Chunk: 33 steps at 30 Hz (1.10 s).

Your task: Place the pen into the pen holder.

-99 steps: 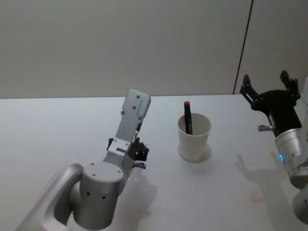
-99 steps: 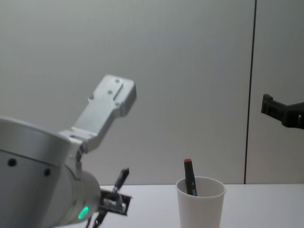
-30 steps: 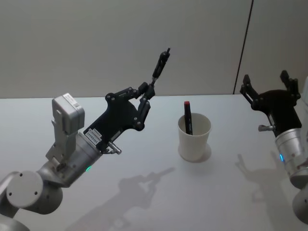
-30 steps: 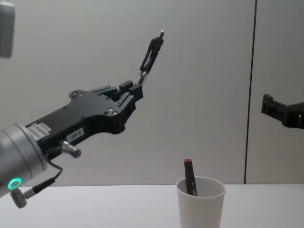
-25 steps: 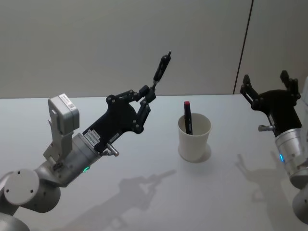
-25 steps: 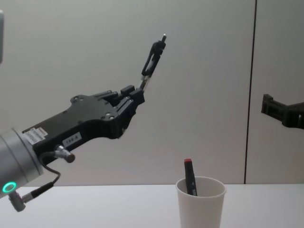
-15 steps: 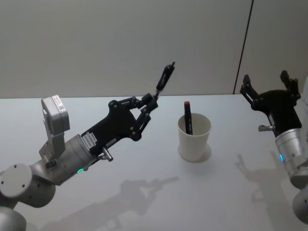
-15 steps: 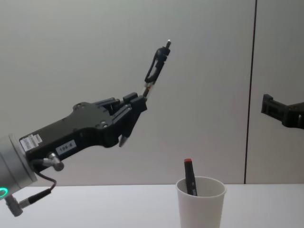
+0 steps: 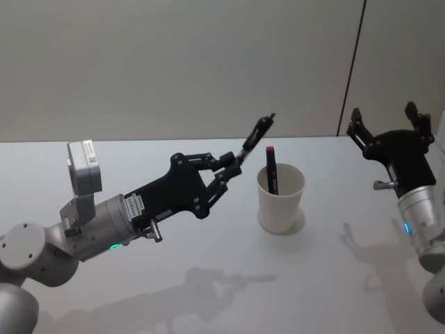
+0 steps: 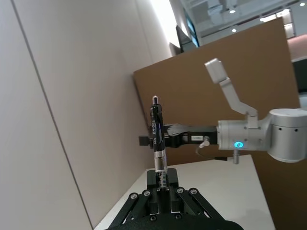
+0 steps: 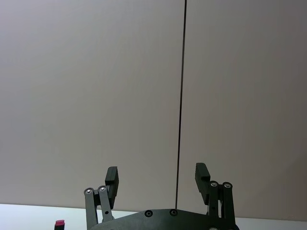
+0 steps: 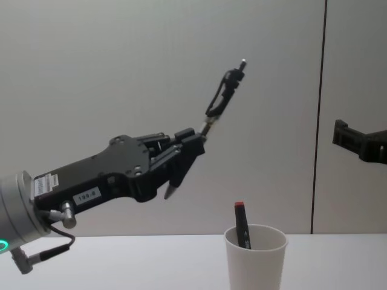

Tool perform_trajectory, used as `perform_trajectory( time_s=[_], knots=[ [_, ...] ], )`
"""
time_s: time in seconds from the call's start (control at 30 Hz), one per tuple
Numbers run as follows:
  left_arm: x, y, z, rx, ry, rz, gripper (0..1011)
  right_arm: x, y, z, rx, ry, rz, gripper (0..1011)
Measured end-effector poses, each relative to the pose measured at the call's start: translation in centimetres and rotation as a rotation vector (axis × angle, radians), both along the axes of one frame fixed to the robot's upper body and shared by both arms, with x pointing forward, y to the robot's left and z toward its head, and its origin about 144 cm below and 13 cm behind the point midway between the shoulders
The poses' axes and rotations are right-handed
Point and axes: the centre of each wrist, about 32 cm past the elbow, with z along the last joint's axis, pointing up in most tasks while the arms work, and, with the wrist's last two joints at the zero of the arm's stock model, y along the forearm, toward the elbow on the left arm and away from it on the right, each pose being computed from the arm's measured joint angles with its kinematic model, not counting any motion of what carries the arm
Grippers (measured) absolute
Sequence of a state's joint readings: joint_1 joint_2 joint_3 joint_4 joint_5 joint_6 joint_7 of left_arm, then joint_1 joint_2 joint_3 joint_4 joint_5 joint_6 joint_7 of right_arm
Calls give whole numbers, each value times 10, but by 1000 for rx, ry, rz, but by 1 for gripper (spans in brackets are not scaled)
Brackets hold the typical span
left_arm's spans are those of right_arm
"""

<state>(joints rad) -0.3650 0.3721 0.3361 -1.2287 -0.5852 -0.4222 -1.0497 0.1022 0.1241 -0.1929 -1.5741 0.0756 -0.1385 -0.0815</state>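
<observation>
White table, one cup, two pens

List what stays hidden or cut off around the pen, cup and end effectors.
Red-capped marker: lower part hidden by the pen holder wall, head and chest views.
Pen: its lower end buried inside the shut left end effector, left wrist view.
Right end effector: cut by the chest view's right edge.

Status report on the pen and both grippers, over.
Left gripper shut on the pen, raised left of the pen holder. Right gripper open, parked at right. Pen not yet in; a red-capped marker stands in the holder.
</observation>
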Motion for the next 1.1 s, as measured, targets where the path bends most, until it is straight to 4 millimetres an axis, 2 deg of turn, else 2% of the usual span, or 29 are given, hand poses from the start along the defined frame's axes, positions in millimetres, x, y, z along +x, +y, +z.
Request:
perform_trajectory(
  time_s=[0.6, 1.1],
  knots=[
    [6, -2, 4, 39, -8, -74, 140, 0, -1, 0, -1, 0, 11, 1002],
    [7, -2, 5, 46, -10, -90, 140, -4, -10, 1, -8, -16, 161, 1001]
  ],
)
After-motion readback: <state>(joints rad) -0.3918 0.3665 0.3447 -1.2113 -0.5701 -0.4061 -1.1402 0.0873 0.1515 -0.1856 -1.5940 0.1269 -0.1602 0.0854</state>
